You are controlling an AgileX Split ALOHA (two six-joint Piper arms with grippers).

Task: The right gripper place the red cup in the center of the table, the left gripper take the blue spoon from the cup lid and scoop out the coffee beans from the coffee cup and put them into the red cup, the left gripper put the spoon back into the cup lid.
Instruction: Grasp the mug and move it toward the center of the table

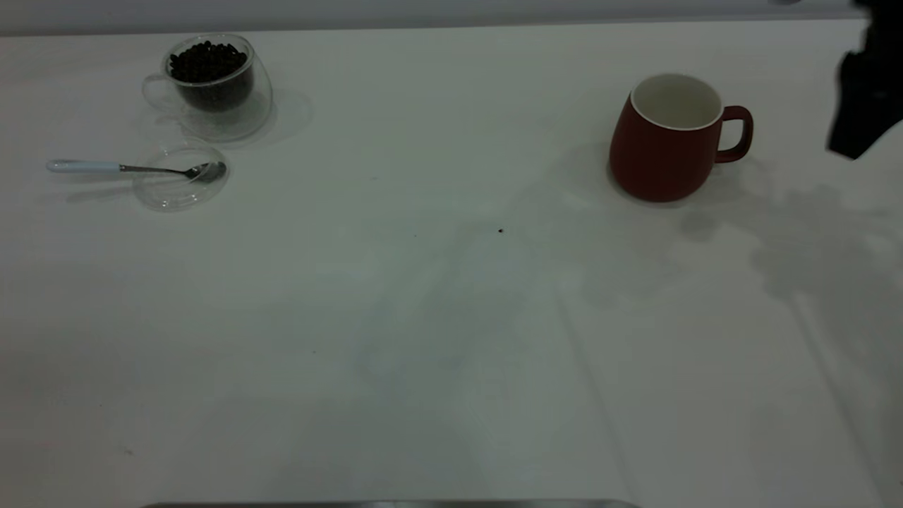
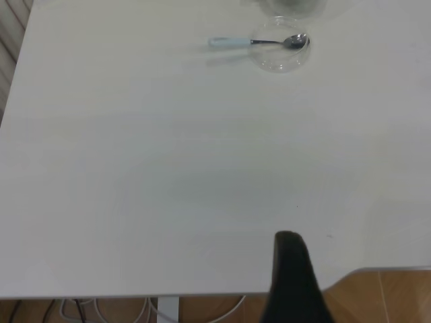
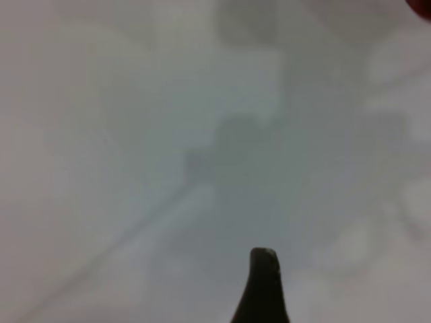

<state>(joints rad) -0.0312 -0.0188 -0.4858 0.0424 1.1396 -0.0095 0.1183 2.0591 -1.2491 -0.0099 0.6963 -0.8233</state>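
Note:
The red cup [image 1: 667, 141] stands upright and empty on the right side of the table [image 1: 451, 317], its handle turned to the right. At the far left, the clear coffee cup [image 1: 211, 85] holds a heap of coffee beans [image 1: 208, 62]. Just in front of it the blue spoon [image 1: 134, 168] lies across the clear cup lid [image 1: 180, 185], bowl on the lid, pale handle sticking out left. In the left wrist view the spoon [image 2: 256, 42] and the lid [image 2: 279, 57] lie far off from my left gripper [image 2: 288, 237], which hangs at the table's edge. My right gripper [image 3: 263, 254] hovers over bare table; its arm [image 1: 864, 92] shows to the right of the red cup.
A tiny dark speck [image 1: 500, 230] lies near the table's middle. The left wrist view shows the table's edge [image 2: 202, 296] with wooden floor [image 2: 390, 296] and cables below it. Arm shadows fall on the table's right side [image 1: 811, 247].

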